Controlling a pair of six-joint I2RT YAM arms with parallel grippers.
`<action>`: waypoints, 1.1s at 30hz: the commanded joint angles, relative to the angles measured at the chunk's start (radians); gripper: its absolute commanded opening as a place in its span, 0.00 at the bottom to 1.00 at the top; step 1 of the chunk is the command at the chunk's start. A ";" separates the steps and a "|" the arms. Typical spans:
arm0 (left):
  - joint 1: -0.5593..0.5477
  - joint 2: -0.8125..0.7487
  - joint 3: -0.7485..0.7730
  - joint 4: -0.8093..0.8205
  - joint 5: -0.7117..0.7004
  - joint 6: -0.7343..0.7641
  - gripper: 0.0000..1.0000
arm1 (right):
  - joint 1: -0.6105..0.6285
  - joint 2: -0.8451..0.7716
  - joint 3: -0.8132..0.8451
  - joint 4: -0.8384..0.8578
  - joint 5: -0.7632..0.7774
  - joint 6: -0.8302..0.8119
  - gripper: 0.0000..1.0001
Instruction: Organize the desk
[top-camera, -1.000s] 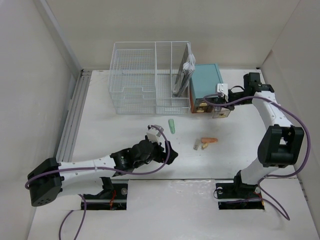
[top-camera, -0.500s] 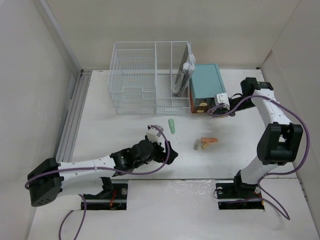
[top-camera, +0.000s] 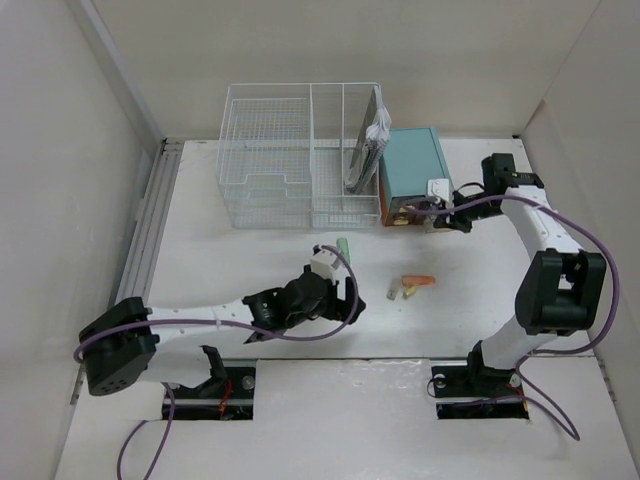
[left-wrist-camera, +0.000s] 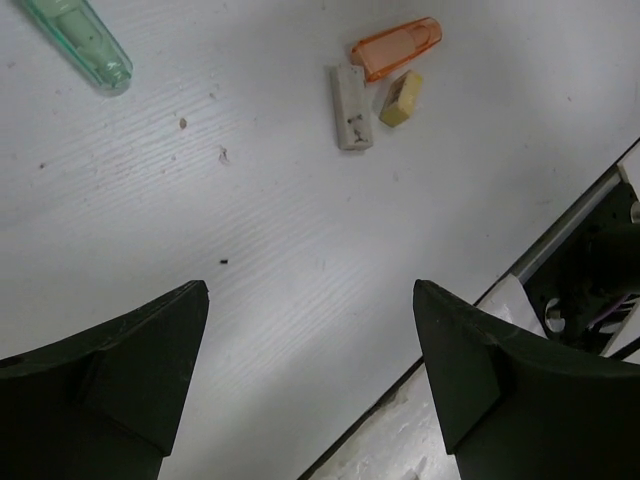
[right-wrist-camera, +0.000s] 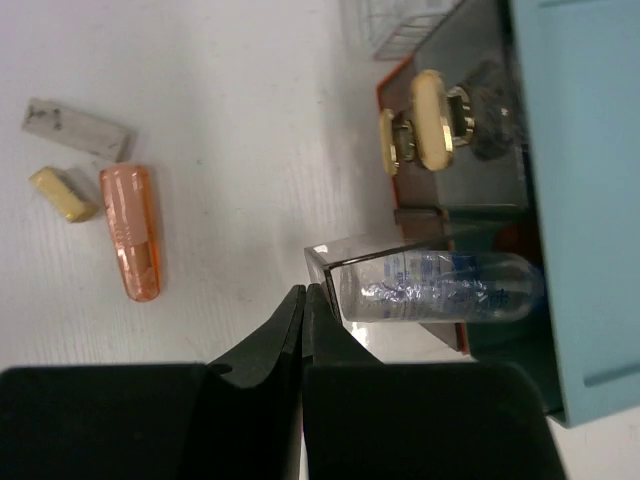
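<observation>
swung further out over the worktop (top-camera: 220, 260) than a second ago with the left hand (left-wrist-camera: 310, 290), and drawn in toward the teal box (top-camera: 412, 160) with the right hand (right-wrist-camera: 305, 292), apparently easing the clear drawer (right-wrist-camera: 330, 265) closer to its slot. spread wide on the left, gripping nothing, hovering short of a green cap (left-wrist-camera: 75, 40), an orange cap (left-wrist-camera: 395, 47), a grey stub (left-wrist-camera: 350, 105) and a yellow chip (left-wrist-camera: 401, 98); probably held agape so as to drop over one of these loose bits. pinched tight on the right with nothing between the fingers, tip set just beside the drawer's front corner, seemingly serving as a pusher rather than a clamp; cannot tell whether touching. likely being shut away with a clear tube (right-wrist-camera: 450, 285) lying inside. stretched beneath all of it from the arm bases to the back wall, with the wire rack (top-camera: 270, 150) and the teal box parked along the far edge. plenty of bare surface under and ahead of the left hand for a descent, though with the near edge close behind. tighter on the right, hemmed in by the box face and a cream knob (right-wrist-camera: 430, 120), with the side wall not far off.
</observation>
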 joint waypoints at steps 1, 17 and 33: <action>0.016 0.063 0.104 0.068 -0.016 0.024 0.80 | -0.003 -0.039 -0.012 0.255 0.078 0.235 0.00; 0.137 0.531 0.514 0.292 0.014 0.032 0.62 | 0.083 0.002 -0.035 0.681 0.309 0.618 0.00; 0.240 0.936 0.793 0.462 0.127 -0.223 0.54 | -0.064 -0.292 -0.086 0.441 -0.236 0.721 1.00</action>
